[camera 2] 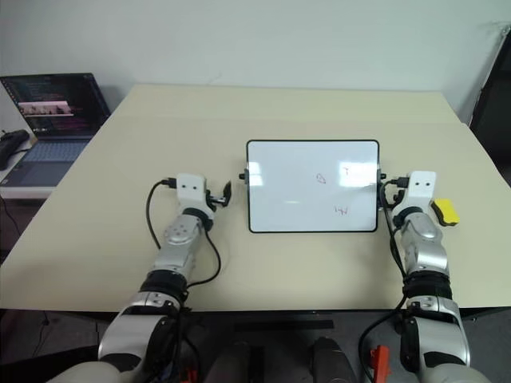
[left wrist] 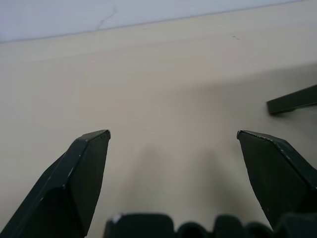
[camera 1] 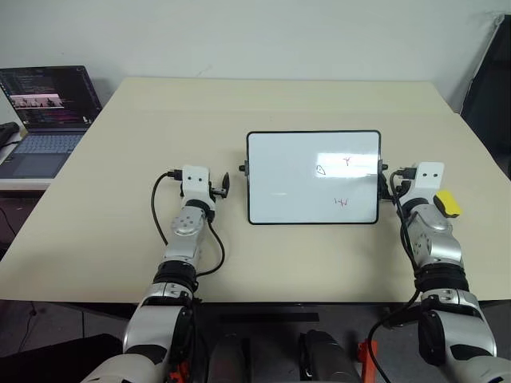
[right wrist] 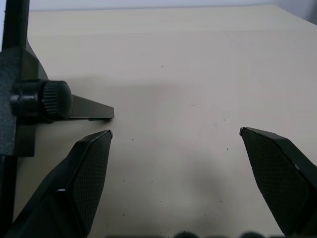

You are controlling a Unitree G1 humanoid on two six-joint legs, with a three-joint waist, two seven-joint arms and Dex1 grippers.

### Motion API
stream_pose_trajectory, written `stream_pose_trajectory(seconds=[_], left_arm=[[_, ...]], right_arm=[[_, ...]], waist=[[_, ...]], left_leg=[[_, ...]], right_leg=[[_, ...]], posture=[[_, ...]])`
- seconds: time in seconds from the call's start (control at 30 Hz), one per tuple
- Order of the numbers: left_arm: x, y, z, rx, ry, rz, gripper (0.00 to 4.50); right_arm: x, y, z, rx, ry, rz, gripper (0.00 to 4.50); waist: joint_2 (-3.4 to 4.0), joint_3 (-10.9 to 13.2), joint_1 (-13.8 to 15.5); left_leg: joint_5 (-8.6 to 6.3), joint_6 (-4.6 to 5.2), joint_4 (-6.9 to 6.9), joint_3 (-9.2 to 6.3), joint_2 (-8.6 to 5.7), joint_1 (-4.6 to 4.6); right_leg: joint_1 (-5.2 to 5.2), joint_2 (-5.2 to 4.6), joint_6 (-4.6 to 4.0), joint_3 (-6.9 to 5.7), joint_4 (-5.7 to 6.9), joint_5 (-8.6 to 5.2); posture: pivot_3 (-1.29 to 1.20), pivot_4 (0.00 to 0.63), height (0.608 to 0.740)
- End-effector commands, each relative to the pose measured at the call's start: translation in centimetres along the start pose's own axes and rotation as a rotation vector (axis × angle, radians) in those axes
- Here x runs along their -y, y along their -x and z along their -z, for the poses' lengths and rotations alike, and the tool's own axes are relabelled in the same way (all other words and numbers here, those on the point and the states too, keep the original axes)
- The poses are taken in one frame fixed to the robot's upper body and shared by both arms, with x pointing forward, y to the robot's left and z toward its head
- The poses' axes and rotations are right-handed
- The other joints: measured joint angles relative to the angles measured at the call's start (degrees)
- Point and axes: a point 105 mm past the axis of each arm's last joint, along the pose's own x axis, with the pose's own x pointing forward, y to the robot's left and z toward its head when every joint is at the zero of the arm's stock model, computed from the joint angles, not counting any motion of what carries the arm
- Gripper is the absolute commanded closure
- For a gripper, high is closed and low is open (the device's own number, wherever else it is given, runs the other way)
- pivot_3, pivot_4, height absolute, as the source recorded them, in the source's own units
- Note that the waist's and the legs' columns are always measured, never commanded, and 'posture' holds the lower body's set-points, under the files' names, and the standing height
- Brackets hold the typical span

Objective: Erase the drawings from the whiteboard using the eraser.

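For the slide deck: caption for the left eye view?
Both grippers open, flanking the whiteboard; drawings unerased, eraser untouched by the right wrist.

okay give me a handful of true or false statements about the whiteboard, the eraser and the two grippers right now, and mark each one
1. The eraser lies on the table beside the right arm, off the whiteboard. True.
2. The right gripper is clamped on the eraser. False: its jaws are open and empty.
3. The drawings are on the whiteboard, toward the side nearer the right arm. True.
4. The left gripper is shut. False: its fingers stand wide apart over bare table.
5. The laptop sits on the same table as the whiteboard. False: it rests on a separate surface, off to the left.
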Motion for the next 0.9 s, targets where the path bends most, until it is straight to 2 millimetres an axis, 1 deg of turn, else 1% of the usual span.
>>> stream_pose_trajectory(seconds=[0.03,0.1,0.17,0.27,0.3,0.33,0.4,0.43,0.53,0.6,0.67,0.73,0.77,0.8,0.83,0.9], left_arm=[[0.0,-0.7,-2.1,0.071,0.004,-0.003,0.00],[-0.7,-1.0,-2.4,0.066,0.047,-0.037,0.00],[-1.4,-1.4,-3.2,0.079,0.048,-0.050,0.00],[-2.6,-1.5,-4.4,0.113,0.022,-0.003,0.00],[-3.1,-1.5,-5.1,0.122,0.031,0.035,0.00],[-3.6,-1.4,-6.4,0.153,0.013,0.094,0.00],[-3.5,-0.8,-8.3,0.198,-0.021,0.211,0.00],[-3.3,0.0,-9.8,0.222,-0.047,0.316,0.00],[-2.8,2.1,-12.6,0.239,-0.076,0.537,0.00],[-1.8,3.9,-14.4,0.241,-0.085,0.690,0.00],[-0.6,5.1,-15.4,0.240,-0.080,0.795,0.00],[2.1,6.8,-15.9,0.217,-0.067,0.969,0.00],[3.8,7.6,-15.5,0.150,-0.057,1.054,0.00],[4.9,8.2,-15.1,0.096,-0.051,1.106,0.00],[5.8,8.5,-14.7,0.051,-0.047,1.134,0.00],[9.2,9.0,-14.6,0.050,0.009,1.214,0.00]], right_arm=[[-0.5,-0.6,-1.7,0.050,0.001,-0.005,0.02],[-0.6,-0.6,-1.7,0.053,0.009,-0.008,0.02],[-0.3,-0.7,-2.2,0.063,0.006,-0.002,0.02],[0.2,-0.5,-3.0,0.073,0.037,-0.011,0.02],[0.6,-0.3,-3.3,0.069,0.049,-0.015,0.02],[1.2,0.1,-3.6,0.061,0.066,-0.021,0.02],[2.2,0.9,-3.9,0.048,0.086,-0.031,0.02],[2.5,1.6,-4.0,0.042,0.103,-0.076,0.02],[2.8,3.4,-4.4,0.023,0.117,-0.179,0.02],[3.4,4.2,-5.2,0.018,0.117,-0.211,0.02],[3.9,4.5,-5.7,0.005,0.102,-0.225,0.02],[5.0,4.7,-5.8,-0.050,0.032,-0.219,0.02],[5.6,4.8,-6.1,-0.061,-0.039,-0.219,0.02],[5.9,4.9,-6.4,-0.066,-0.089,-0.223,0.02],[6.2,4.9,-6.6,-0.064,-0.106,-0.222,0.02],[7.9,4.8,-6.0,-0.132,-0.055,-0.158,0.02]], waist=[[0.00,0.0,-0.2],[0.00,0.0,-0.3],[0.00,0.0,-0.3],[0.00,0.0,-0.5],[0.00,0.0,-0.6],[0.00,0.0,-0.7],[0.00,0.0,-0.9],[0.00,0.0,-0.9],[0.00,0.0,-0.8],[0.00,0.0,-0.9],[0.01,0.0,-1.0],[0.00,0.0,-1.0],[0.00,0.0,-1.0],[0.00,0.0,-1.0],[0.00,0.0,-1.0],[0.00,0.0,-1.0]], left_leg=[[0.00,0.00,0.00,0.00,0.00,0.00],[0.00,0.00,0.00,0.01,0.01,0.02],[0.00,0.00,0.00,0.00,0.01,0.02],[0.00,0.00,-0.01,0.01,0.01,0.02],[0.00,0.00,-0.03,0.02,0.01,0.02],[0.00,0.00,-0.05,0.03,0.01,0.01],[0.00,0.00,-0.06,0.00,0.02,-0.06],[0.00,0.00,-0.07,0.00,0.03,-0.09],[-0.01,-0.01,-0.07,-0.03,0.06,-0.15],[-0.01,-0.01,-0.06,-0.03,0.07,-0.15],[-0.01,-0.01,-0.02,-0.01,0.06,-0.12],[-0.01,-0.01,0.02,0.01,0.06,0.02],[-0.01,-0.01,0.02,0.01,0.06,0.08],[-0.01,-0.01,0.01,0.01,0.06,0.10],[-0.01,-0.01,0.02,0.01,0.06,0.10],[-0.01,0.00,0.02,0.01,0.08,0.13]], right_leg=[[0.00,0.01,0.00,0.00,0.00,0.00],[-0.01,0.01,0.00,0.01,0.03,0.00],[-0.01,0.03,0.00,0.01,0.03,0.00],[-0.01,0.03,0.00,0.02,0.02,0.00],[-0.01,0.03,0.00,0.02,0.01,0.00],[-0.03,0.03,0.00,0.02,0.01,-0.01],[-0.09,0.03,-0.03,-0.01,0.01,-0.03],[-0.11,0.03,-0.04,-0.02,0.00,-0.04],[-0.11,0.03,-0.04,-0.07,-0.03,-0.10],[-0.11,0.03,-0.04,-0.06,-0.02,-0.11],[-0.10,0.02,-0.04,-0.03,0.02,-0.11],[0.00,0.03,-0.03,0.00,0.07,-0.11],[0.06,0.03,-0.03,-0.01,0.07,-0.12],[0.08,0.03,-0.04,0.00,0.09,-0.12],[0.08,0.04,-0.04,0.01,0.09,-0.13],[0.08,0.09,-0.05,0.04,0.11,-0.14]], posture=[[0.00,0.150,0.740],[0.00,0.150,0.740],[0.00,0.150,0.740],[0.00,0.150,0.740],[0.00,0.150,0.740],[0.00,0.150,0.740],[0.00,0.150,0.740],[0.00,0.150,0.740],[0.00,0.150,0.740],[0.00,0.150,0.740],[0.00,0.150,0.740],[0.00,0.150,0.740],[0.00,0.150,0.740],[0.00,0.150,0.740],[0.00,0.150,0.740],[0.00,0.150,0.740]])
